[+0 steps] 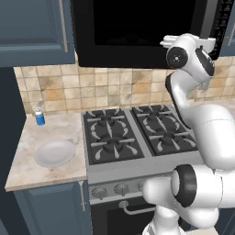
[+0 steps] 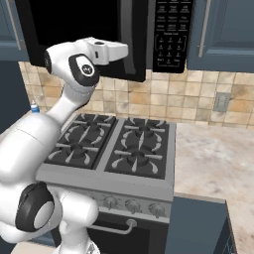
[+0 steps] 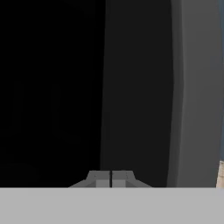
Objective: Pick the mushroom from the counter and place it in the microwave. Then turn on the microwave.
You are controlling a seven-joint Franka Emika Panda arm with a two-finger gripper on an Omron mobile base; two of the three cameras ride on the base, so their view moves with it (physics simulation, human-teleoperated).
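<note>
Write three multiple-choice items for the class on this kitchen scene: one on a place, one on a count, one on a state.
1. Where does the round white plate lie?
A on the black gas stove top
B on the beige marbled stone counter, left of the stove
C inside the large black microwave

2. How many burners has the stove?
A two
B four
C six

3. How does the two-finger gripper stand?
A shut, holding nothing
B wide open
C shut on a bottle

Answers: B, the plate sits near the small blue bottle; B, four burners show; A, the fingertips meet.
</note>
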